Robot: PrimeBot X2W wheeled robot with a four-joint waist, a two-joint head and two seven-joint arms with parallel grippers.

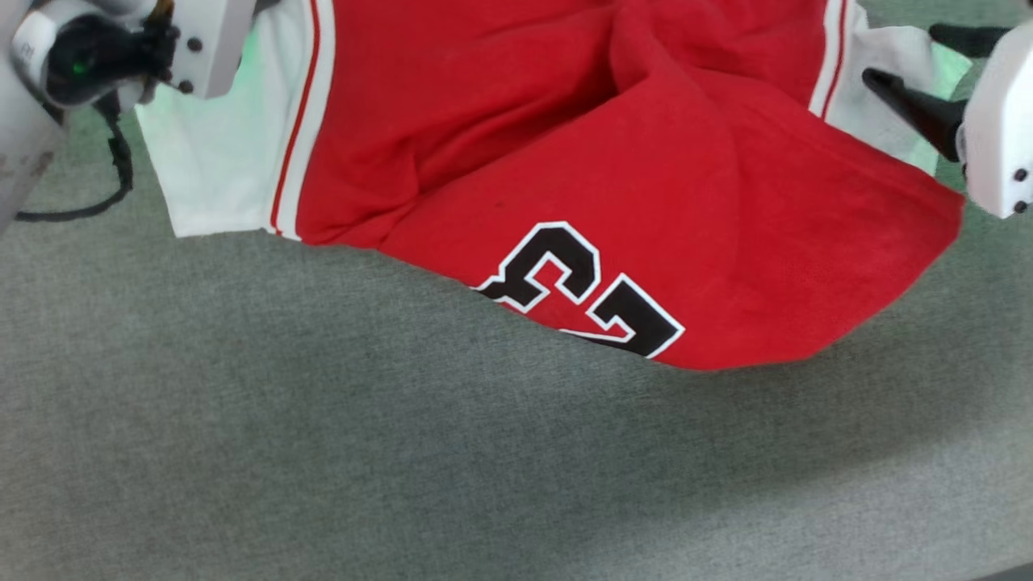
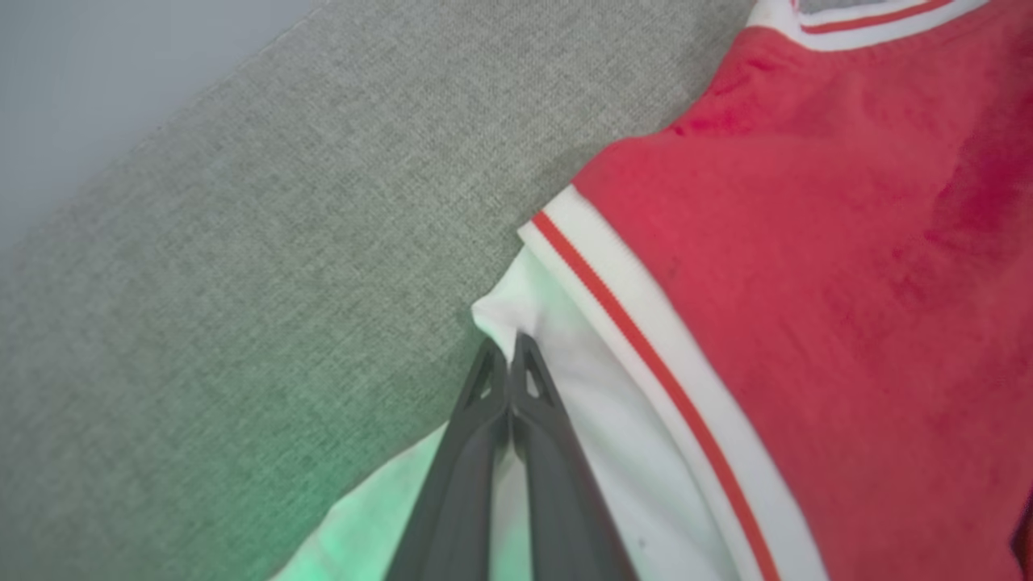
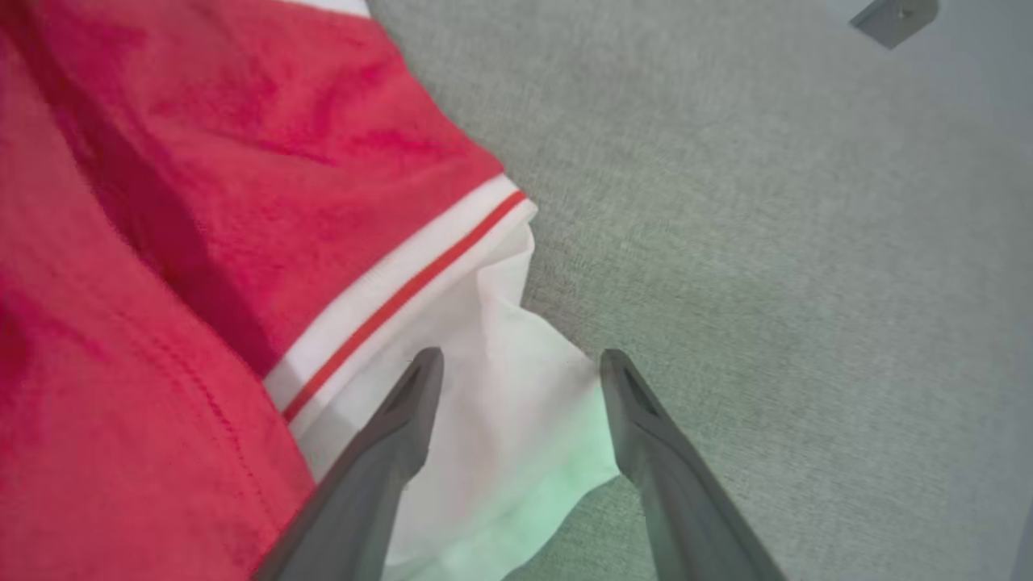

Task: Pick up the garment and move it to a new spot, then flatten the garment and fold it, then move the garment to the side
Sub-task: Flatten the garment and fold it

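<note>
The garment (image 1: 613, 161), red with white sleeves and striped trim, lies rumpled across the far part of the grey cloth surface (image 1: 403, 452). Its black, white-outlined number (image 1: 581, 286) sits at the near fold. My left gripper (image 2: 510, 349) is shut on the pinched corner of one white sleeve (image 2: 581, 420), beside the red-white trim. My right gripper (image 3: 520, 363) is open, its two fingers straddling the other white sleeve (image 3: 508, 420) without closing on it. In the head view the right gripper (image 1: 900, 55) reaches in from the right edge over that sleeve.
The pale housing of my left arm (image 1: 202, 48) is at the top left, with a black cable (image 1: 113, 177) hanging from it. The surface's edge and pale floor (image 2: 97, 64) lie beyond the left sleeve. A small grey bracket (image 3: 896, 16) sits far off.
</note>
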